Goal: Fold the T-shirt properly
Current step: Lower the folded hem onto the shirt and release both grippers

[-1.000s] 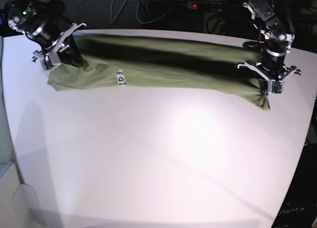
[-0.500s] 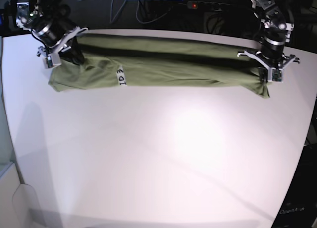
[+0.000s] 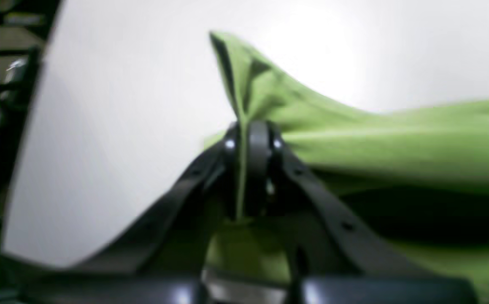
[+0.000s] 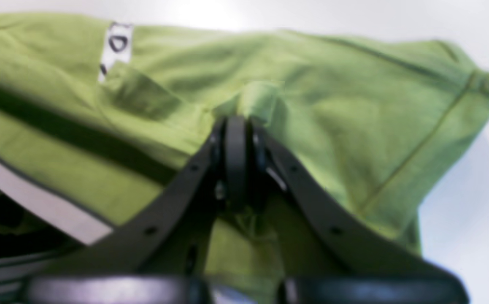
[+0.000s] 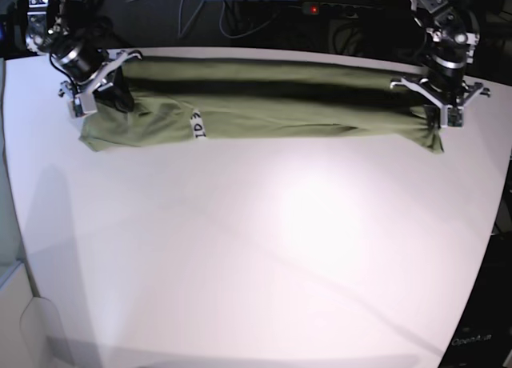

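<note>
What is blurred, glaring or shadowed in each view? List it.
Left wrist view: the T-shirt and left gripper are soft, the table washed out. Right wrist view: similarly blurred around the right gripper. Base view: sharper, glare mid-table, a dark shadow band along the shirt.

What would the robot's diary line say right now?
left gripper: shut on T-shirt | right gripper: shut on T-shirt | T-shirt: stretched between them

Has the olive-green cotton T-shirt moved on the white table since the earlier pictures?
Yes. The olive-green cotton T-shirt has shifted toward the far edge of the white table; its hanging corner under the left gripper now sits nearer that edge.
</note>
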Robot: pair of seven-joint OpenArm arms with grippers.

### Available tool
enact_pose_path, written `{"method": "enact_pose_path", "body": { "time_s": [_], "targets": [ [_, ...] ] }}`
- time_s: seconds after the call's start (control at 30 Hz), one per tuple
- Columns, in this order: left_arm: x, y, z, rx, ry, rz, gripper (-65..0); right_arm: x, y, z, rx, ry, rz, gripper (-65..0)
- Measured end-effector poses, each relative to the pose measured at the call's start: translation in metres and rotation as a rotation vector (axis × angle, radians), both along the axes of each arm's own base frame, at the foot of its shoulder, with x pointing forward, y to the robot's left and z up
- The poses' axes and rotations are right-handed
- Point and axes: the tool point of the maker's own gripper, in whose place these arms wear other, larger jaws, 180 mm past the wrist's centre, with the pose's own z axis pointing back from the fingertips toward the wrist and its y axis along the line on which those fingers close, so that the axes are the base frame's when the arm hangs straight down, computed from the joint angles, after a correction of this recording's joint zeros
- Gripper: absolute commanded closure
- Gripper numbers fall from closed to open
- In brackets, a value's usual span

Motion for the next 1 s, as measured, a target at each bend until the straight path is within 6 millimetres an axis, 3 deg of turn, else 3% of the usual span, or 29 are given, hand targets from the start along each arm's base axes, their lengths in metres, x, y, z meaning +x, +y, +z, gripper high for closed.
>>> {"method": "enact_pose_path", "body": {
  "time_s": [0.2,1.0],
  "targets": [
    [-0.001,0.014,0.005,0.033,-0.002,0.005,-2.0,0.002,0.0,0.001,0.0,-0.004,-0.001,-0.6],
    [-0.01,0.018,-0.004,0.096,0.074,-0.009,-2.0,0.016,-0.007,-0.005,0.003,-0.009,-0.024,-0.4]
  ]
}}
